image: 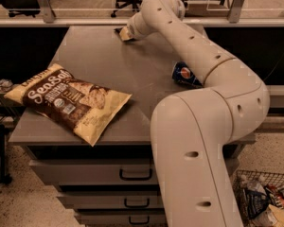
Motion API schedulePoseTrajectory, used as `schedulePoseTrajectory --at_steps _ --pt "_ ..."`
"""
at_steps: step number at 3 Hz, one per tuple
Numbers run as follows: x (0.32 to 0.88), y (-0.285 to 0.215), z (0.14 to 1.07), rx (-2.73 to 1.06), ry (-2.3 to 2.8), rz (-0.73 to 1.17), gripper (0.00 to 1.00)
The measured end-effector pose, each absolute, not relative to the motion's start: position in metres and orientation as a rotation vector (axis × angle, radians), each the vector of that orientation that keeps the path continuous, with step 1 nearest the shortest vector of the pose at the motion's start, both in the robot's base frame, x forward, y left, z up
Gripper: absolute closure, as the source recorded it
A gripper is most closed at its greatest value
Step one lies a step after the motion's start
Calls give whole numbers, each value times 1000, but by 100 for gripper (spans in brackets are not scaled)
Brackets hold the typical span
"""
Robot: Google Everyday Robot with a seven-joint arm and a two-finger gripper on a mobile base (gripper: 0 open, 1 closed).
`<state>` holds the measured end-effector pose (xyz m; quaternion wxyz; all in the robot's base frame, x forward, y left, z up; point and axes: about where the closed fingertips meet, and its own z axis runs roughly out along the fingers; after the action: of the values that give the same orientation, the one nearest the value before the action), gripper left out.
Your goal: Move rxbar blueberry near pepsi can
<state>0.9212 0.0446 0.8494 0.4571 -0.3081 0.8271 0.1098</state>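
My gripper (125, 33) is at the far edge of the grey table (99, 65), at the end of the long cream arm that reaches across it. A small dark sliver (117, 30) shows just left of the gripper; it may be the rxbar blueberry, but I cannot tell, and the rest of it is hidden. The pepsi can (183, 74) lies on its side at the table's right, blue with the round logo facing me, partly hidden behind the arm. The gripper is far from the can, toward the back left of it.
A large brown-and-cream chip bag (68, 100) lies at the table's front left. Drawers (132, 174) are below the tabletop. A wire basket of packets (265, 202) stands on the floor at the right. Office chairs stand behind a rail at the back.
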Motion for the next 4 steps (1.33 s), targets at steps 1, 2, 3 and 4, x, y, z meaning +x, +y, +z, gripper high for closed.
schedulePoseTrajectory --at_steps 1,2,3,4 --pt "915 40 857 -777 2018 258 100" --pt "907 32 867 -790 1994 246 100" --pt "892 20 884 -825 1954 230 100" --pt "857 -7 911 -871 1911 216 100"
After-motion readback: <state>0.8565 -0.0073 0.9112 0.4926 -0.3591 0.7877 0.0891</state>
